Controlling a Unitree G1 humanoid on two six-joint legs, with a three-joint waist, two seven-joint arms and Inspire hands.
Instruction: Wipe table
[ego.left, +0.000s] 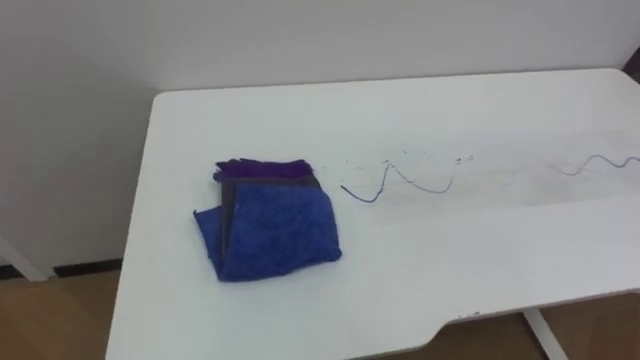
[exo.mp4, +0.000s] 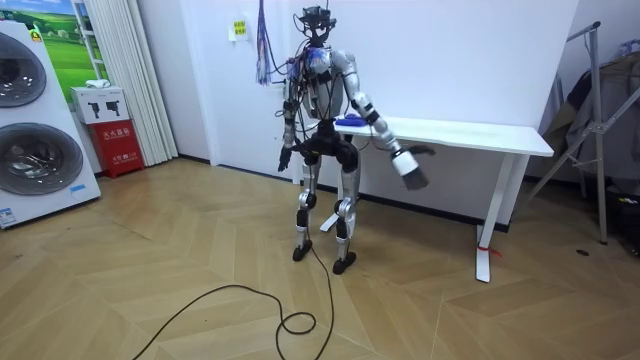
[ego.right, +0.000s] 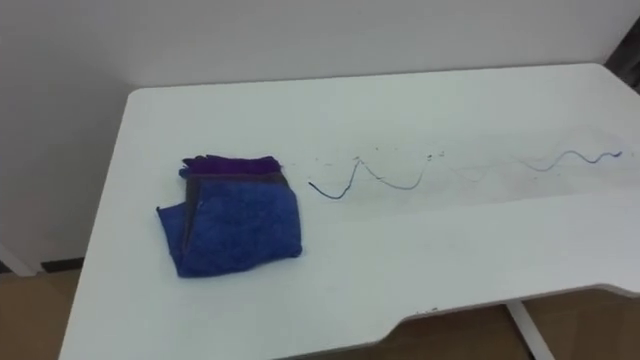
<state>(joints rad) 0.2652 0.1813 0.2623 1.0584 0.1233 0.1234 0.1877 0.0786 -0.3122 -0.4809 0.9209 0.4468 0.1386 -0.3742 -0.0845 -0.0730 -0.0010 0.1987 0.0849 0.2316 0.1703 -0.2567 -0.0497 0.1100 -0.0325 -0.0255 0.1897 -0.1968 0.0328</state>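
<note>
On the white table (ego.left: 470, 270), above the right hand (exo.mp4: 412, 166) and toward the room view's left of it, lies the folded blue cloth (ego.left: 275, 232). Nothing touches it. Thin blue pen marks (ego.left: 400, 180) run off across the top from its right side. The right hand is held out in front of the table edge, below the top and apart from the cloth. It is spread open. The left hand (exo.mp4: 285, 158) hangs by the hip, equally open. The step in hand looks to be reaching for the cloth. The right hand should rise over the edge, settle flat on the cloth's middle and press evenly before sweeping toward the marks, so the folds do not bunch.
</note>
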